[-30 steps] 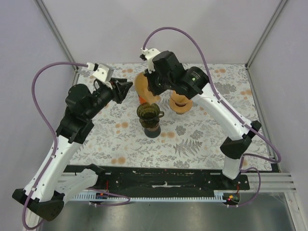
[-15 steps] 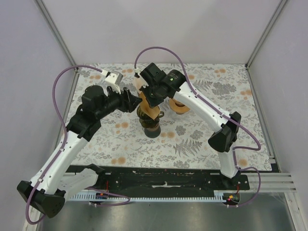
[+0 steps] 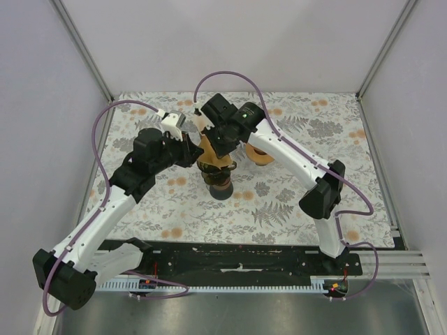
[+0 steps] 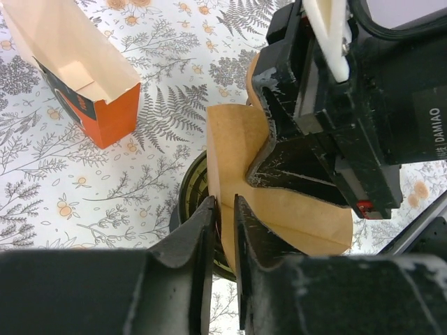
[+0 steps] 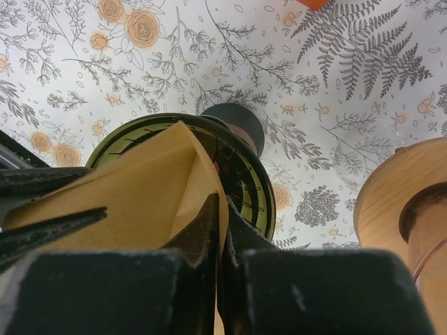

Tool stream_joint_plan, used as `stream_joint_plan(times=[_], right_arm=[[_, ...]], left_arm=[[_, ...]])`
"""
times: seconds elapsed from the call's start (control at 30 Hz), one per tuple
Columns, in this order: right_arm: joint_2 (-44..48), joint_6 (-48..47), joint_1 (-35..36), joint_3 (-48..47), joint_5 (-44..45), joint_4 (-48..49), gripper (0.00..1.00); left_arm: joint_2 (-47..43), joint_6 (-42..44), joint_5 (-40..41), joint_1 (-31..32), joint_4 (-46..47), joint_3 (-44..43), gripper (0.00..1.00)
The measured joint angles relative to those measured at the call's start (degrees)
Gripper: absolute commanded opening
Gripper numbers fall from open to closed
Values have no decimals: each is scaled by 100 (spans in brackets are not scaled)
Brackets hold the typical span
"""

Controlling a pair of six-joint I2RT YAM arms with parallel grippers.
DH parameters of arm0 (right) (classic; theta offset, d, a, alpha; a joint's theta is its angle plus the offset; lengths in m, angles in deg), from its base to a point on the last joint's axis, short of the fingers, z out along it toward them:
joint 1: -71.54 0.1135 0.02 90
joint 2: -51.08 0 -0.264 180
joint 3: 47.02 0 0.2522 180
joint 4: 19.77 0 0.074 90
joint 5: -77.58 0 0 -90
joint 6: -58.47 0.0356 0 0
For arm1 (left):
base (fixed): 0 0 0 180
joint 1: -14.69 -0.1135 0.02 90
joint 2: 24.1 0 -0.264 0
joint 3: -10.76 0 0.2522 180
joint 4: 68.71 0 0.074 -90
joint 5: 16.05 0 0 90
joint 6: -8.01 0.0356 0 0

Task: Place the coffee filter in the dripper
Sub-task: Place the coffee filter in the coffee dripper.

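The brown paper coffee filter (image 3: 209, 149) hangs over the dark green glass dripper (image 3: 218, 169), its lower part inside the rim. My right gripper (image 5: 223, 209) is shut on the filter's (image 5: 133, 202) near edge, above the dripper (image 5: 246, 174). My left gripper (image 4: 223, 207) comes in from the left. Its jaws stand a narrow gap apart and straddle the filter's (image 4: 286, 209) left edge, over the dripper's rim (image 4: 190, 192). The right gripper's black fingers (image 4: 279, 164) show in the left wrist view, clamped on the paper.
An open orange box (image 4: 105, 115) lies on the flowered cloth behind the dripper. A round wooden stand (image 3: 262, 155) is just right of the dripper and also shows in the right wrist view (image 5: 408, 202). The dripper sits on a dark base (image 3: 221, 190).
My right gripper has carried the filter down and forward onto the dripper. My left arm has swung right and reached the filter's edge, its jaws narrowing around it.
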Motion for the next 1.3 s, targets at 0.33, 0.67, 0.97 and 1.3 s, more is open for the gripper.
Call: stream_joint_plan(times=[0.33, 0.67, 0.97, 1.3], right_arm=[[59, -166, -122, 0, -22, 155, 44], [811, -682, -127, 9, -149, 391, 59], [1928, -920, 98, 763, -940, 1386, 5], [719, -555, 118, 675, -824, 1158, 0]], left_arm=[[-2, 2, 26, 0, 26, 0, 2], [0, 0, -11, 0, 48, 0, 2], [57, 0, -11, 0, 57, 0, 2], [57, 0, -11, 0, 74, 0, 2]])
